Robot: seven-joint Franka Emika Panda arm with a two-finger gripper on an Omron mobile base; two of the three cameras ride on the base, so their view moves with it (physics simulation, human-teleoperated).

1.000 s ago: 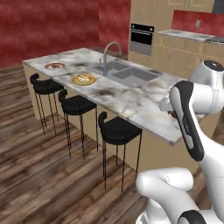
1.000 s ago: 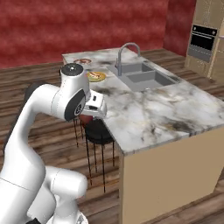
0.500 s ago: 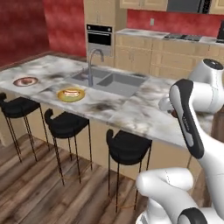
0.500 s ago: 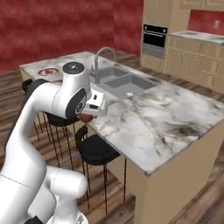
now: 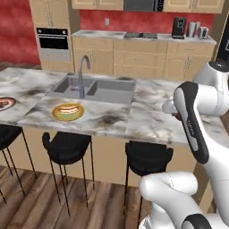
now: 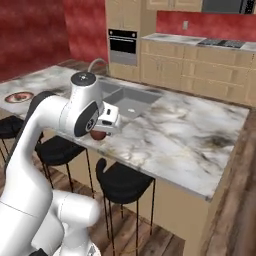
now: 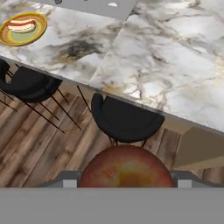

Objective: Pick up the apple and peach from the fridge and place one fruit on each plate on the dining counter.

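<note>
**Fruit in the gripper, over the counter edge**

You are carrying a red-orange fruit (image 7: 127,168) in the gripper (image 6: 102,131), jaws clamping it. The yellow plate (image 7: 22,29) is sitting at 10 o'clock on the counter (image 7: 175,65); the dark-rimmed plate (image 6: 18,96) is lying beyond.

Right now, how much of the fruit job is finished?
One fruit, red-orange, is held in the end effector beside the dining counter, so picking it looks done. The yellow-rimmed plate and the dark-rimmed plate hold no fruit. Both placements remain.
</note>
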